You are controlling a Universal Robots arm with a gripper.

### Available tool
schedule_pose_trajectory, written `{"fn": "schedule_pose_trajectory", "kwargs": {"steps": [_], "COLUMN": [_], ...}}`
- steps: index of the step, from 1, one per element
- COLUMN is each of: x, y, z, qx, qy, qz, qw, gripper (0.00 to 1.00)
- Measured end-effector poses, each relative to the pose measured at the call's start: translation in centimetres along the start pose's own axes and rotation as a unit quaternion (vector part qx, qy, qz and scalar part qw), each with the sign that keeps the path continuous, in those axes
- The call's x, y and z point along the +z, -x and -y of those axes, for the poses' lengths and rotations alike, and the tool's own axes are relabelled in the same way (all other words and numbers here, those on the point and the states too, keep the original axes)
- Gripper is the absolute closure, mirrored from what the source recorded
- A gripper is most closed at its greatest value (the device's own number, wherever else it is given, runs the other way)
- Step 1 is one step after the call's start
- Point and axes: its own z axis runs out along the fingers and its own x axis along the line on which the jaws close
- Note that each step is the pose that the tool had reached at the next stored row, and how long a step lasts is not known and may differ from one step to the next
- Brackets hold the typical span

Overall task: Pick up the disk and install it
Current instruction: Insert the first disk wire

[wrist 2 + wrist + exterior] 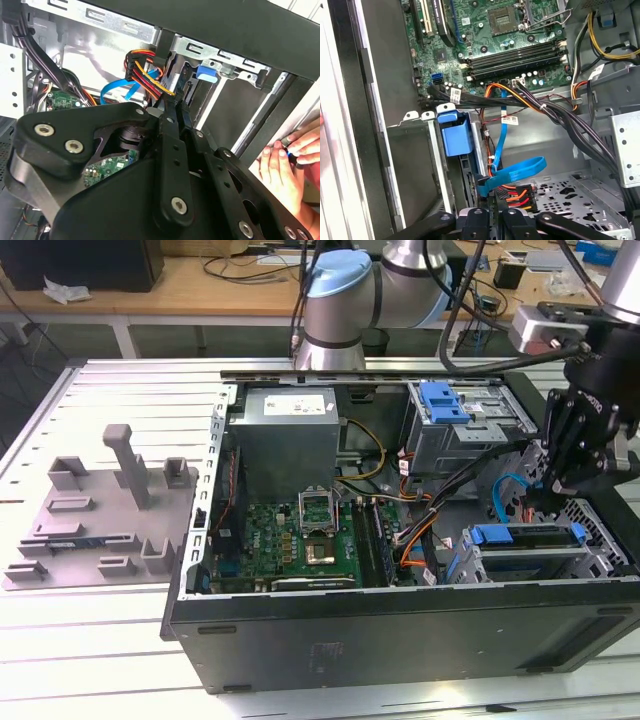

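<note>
— Gripper [175, 105] links, black and bulky, sat closest to us in both wrist views. What did we make of the grip?

— We judged it closed on the disk [530, 537]. Its fingers [475, 220] stood either side of a thin edge, right over the drive cage.

— So how far had we got, starting from the big things?

— We saw the open computer case [400, 630] lying on its side, with the drive cage [600, 540] at the exterior view's right. The disk stood on edge, down in that cage, under the gripper. We took the picking up as done and the seating as well along. Whether it had latched home, or had its leads plugged in, we could not tell.

— And any writing?

— We found a white sticker [290, 400] on the power supply [285, 445], and small white tags [509, 120] on the cables [555, 117]. We could read nothing on either.
</note>
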Motion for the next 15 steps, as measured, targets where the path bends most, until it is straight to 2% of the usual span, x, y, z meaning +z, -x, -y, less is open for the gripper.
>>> {"fn": "schedule_pose_trajectory", "kwargs": {"steps": [1, 5, 8, 13, 15], "x": [0.02, 0.05, 0.09, 0.15, 0.19], "y": [-0.12, -0.4, -0.79, -1.29, -1.66], "z": [-0.03, -0.01, 0.04, 0.09, 0.1], "qx": [-0.001, -0.002, -0.003, -0.005, -0.007], "qy": [-0.0005, -0.0016, -0.0026, -0.0032, -0.0039], "qz": [0.0031, 0.0097, 0.0171, 0.0254, 0.0309], "qw": [1.0, 0.9999, 0.9998, 0.9997, 0.9995], "gripper": [0.83, 0.83, 0.83, 0.83, 0.83]}}
